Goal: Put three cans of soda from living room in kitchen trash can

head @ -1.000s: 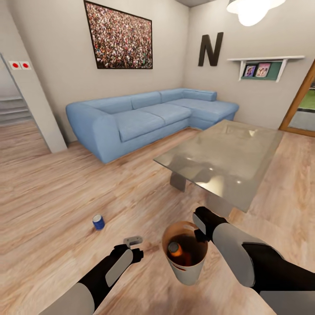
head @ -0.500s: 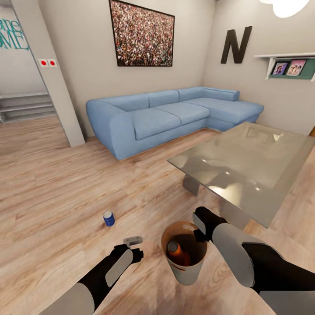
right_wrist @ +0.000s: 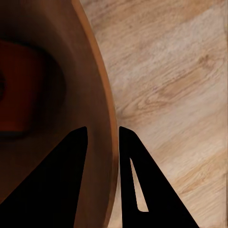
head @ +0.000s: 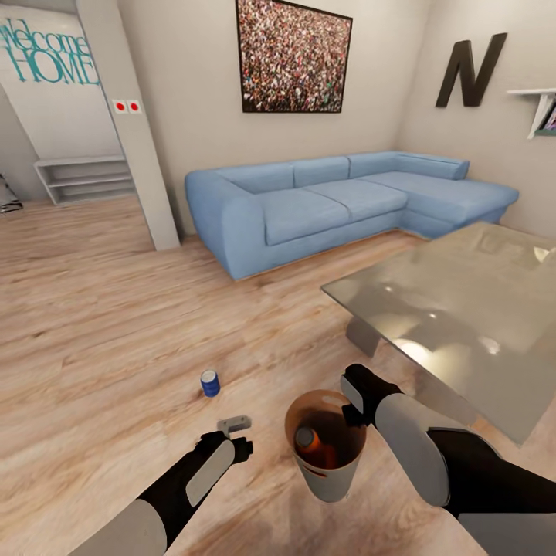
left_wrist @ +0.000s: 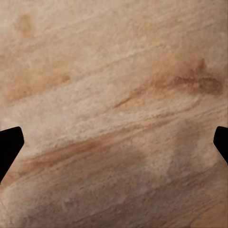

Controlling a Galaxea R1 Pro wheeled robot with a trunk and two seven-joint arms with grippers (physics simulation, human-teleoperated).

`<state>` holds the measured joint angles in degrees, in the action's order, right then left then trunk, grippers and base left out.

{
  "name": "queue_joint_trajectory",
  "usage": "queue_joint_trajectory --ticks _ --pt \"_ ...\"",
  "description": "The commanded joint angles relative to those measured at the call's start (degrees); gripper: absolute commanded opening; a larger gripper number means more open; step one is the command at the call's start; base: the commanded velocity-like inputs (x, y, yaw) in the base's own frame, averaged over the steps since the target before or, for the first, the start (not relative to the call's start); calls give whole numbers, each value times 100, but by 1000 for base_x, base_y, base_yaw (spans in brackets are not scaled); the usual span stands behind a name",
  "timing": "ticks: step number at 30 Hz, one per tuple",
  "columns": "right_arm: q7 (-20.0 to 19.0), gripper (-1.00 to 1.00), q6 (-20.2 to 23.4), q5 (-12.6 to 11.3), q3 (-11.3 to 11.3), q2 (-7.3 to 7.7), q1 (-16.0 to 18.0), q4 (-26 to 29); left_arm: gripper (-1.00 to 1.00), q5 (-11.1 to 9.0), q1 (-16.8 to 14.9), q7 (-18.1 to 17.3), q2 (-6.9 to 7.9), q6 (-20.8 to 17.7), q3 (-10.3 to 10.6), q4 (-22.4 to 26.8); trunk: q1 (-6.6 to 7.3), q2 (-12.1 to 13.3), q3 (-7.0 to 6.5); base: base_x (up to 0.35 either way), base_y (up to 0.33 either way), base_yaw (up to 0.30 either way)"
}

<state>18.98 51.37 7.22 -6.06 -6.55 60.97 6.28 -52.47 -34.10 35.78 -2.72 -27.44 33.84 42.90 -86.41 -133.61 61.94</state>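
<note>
the right gripper point(head: 357, 401) is pinching the rim of the tash can point(head: 328, 471), one finger inside the wall and one outside, as the right wrist view is showing with the wall point(right_wrist: 102, 142) running between the two dark fingers. the bin is hanging off the wooden floor point(head: 116, 324) in that grip, and one orange can point(head: 307, 440) is lying inside it, tipped against the inner wall. the left gripper point(head: 235, 425) is hovering just left of the tash can with its fingers spread wide and nothing between them; the left wrist view is looking straight at bare floorboards point(left_wrist: 114, 114).

the blue can point(head: 210, 382) is standing upright on the floor, beyond the tash can and to its left, near the left gripper but not under it. a third can is not something i am able to pick out here. beyond the tash can are the blue sofa point(head: 324, 201) and, to its right, the glass table point(head: 463, 309).

the step in hand looks like closing on the blue can. doing it well is probably meaning: bringing the base forward until the can is sitting squarely under the left wrist, keeping the fingers spread during the descent, and gripping the can's body low so it is not toppling and rolling. meanwhile the right arm should be holding the tash can level, since a tilt could be spilling the orange can, and a rim pinch is likely slipping if jolted.
</note>
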Motion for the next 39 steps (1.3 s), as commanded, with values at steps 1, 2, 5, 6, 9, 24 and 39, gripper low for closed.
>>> queue_joint_trajectory --ticks 1,2,5,6,9,24,39 --pt "0 -100 -6 -22 -9 1 3 1 100 0 0 0 0 3 0 0 1 0 5 208 -83 238" --pt "0 -100 -6 -23 -9 2 3 2 100 0 0 0 0 4 0 0 1 0 11 214 -83 232" --pt "0 -100 -5 -26 -9 4 3 4 100 0 0 0 0 8 0 0 1 0 31 224 -83 204" --pt "0 -100 -5 -26 -9 2 3 4 100 0 0 0 0 9 0 0 1 0 39 231 -83 173" --pt "0 -100 -5 -27 -9 0 3 5 100 0 5 0 0 12 0 1 1 0 63 232 -83 152" --pt "0 -100 -12 -28 -9 -4 3 4 100 0 9 0 0 19 0 0 1 0 198 235 -54 82" --pt "0 -100 -13 -28 -9 -8 3 -4 100 0 9 0 0 28 0 0 1 0 336 236 -1 74"
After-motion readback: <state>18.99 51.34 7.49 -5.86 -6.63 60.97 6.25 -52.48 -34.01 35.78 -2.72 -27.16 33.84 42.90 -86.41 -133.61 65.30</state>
